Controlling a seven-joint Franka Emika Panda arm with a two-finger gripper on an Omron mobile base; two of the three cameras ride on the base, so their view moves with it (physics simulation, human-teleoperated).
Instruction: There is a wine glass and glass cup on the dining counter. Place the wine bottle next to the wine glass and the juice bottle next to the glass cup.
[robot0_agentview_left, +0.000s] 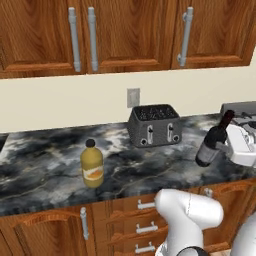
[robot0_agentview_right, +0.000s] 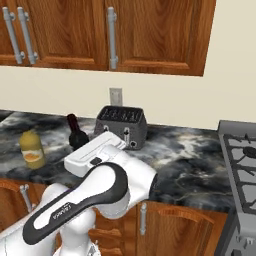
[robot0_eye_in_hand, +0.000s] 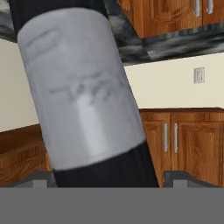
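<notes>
Right in front of the hand, the wine bottle (robot0_eye_in_hand: 87, 100) sits between the two dark tips of the pincer (robot0_eye_in_hand: 107, 178), its pale label close against the camera. The tips flank the bottle's dark body, and the bottle leans in the left base view, its base seemingly just off the table (robot0_agentview_left: 45, 170), so I judge the pincer clamped on it, though actual contact is hard to see. To do this well, the grip should stay firm and low on the body, and the bottle should be brought upright before the base drives off, since a tilted bottle may slip. Further along the same stone top, the juice bottle (robot0_agentview_left: 92, 164) stands upright, well apart. Beyond it, against the wall, is a grey toaster (robot0_agentview_left: 153, 125); keep the bottle's swing clear of it.
</notes>
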